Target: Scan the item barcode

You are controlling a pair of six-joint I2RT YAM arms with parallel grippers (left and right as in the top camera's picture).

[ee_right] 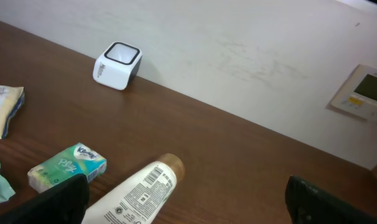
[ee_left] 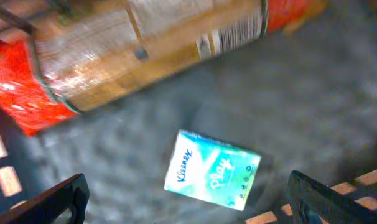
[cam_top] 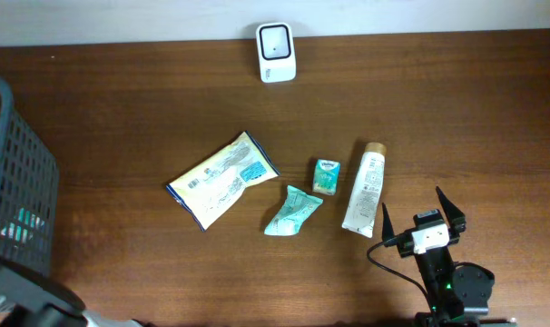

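Well, both pincers stand released, nothing between their jaws. My right pincer (cam_top: 411, 200) hovers over the brown wood-grain table (cam_top: 121, 109). Just to its left lies a white plastic tube (cam_top: 365, 189) with a tan cap. Further left are a small boxy green tissue pack (cam_top: 326, 175), a crumpled teal wrapper (cam_top: 292, 211) and a flat, glossy yellow-and-blue pouch (cam_top: 222, 179). Well ahead of this pincer, at the table's far edge against the pale wall, sits the scanner (cam_top: 276, 52), a white rounded block with a dark window. Only the right wrist view shows the tube's barcode facing up, and a pale wall panel (ee_right: 361, 93) off to the right. My left pincer (ee_left: 187, 180) hangs over the grey floor of the dark mesh basket (cam_top: 21, 173). Right beneath it lies a turquoise Kleenex pack (ee_left: 212, 171), and ahead of it a shiny red-and-tan package (ee_left: 145, 43) with a barcode, somewhat blurred. From overhead I catch only a teal glint through the mesh.
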